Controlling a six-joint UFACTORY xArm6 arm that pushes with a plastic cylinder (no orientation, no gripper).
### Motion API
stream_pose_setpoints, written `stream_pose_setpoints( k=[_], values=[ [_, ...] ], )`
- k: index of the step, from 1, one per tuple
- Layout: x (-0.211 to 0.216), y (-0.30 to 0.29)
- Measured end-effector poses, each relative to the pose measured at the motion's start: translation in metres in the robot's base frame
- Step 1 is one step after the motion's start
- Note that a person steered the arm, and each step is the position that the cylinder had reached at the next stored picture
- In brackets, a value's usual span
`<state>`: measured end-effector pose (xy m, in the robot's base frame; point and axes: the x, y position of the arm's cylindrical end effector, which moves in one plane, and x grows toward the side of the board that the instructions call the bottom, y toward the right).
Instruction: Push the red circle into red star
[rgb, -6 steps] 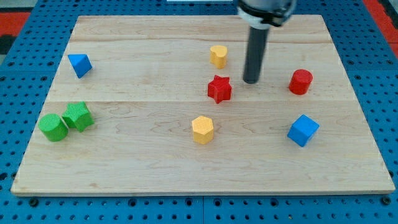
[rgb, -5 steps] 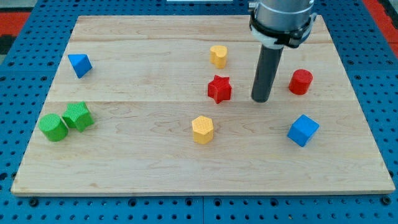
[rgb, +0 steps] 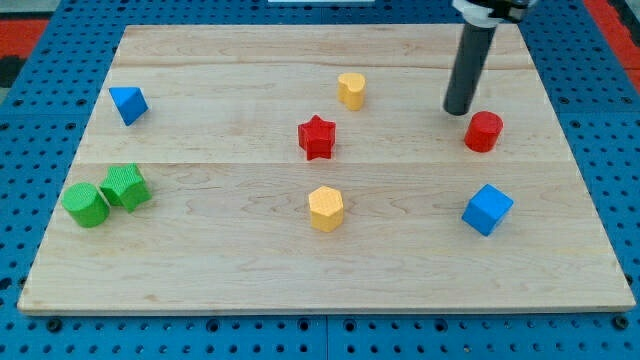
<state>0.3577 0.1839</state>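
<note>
The red circle (rgb: 483, 131) stands on the wooden board (rgb: 200, 260) at the view's right. The red star (rgb: 317, 137) lies near the middle, well to the left of the circle. My tip (rgb: 458, 109) is on the board just up and left of the red circle, close to it but apart. The star is far to the tip's left.
A yellow block (rgb: 350, 90) sits above the star and a yellow hexagon (rgb: 326, 208) below it. A blue cube (rgb: 487, 209) is at the lower right, a blue triangle (rgb: 128, 103) at the upper left. Two green blocks (rgb: 85, 204) (rgb: 125, 186) touch at the left edge.
The red star has slid left and slightly up. My tip has moved from beside the star up and right to the red circle's upper left.
</note>
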Motion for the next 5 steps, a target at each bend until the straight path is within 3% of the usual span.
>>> stream_pose_setpoints(
  k=[1,3,5],
  values=[
    [0.007,0.079],
    [0.073,-0.011],
    [0.031,0.081]
  ],
)
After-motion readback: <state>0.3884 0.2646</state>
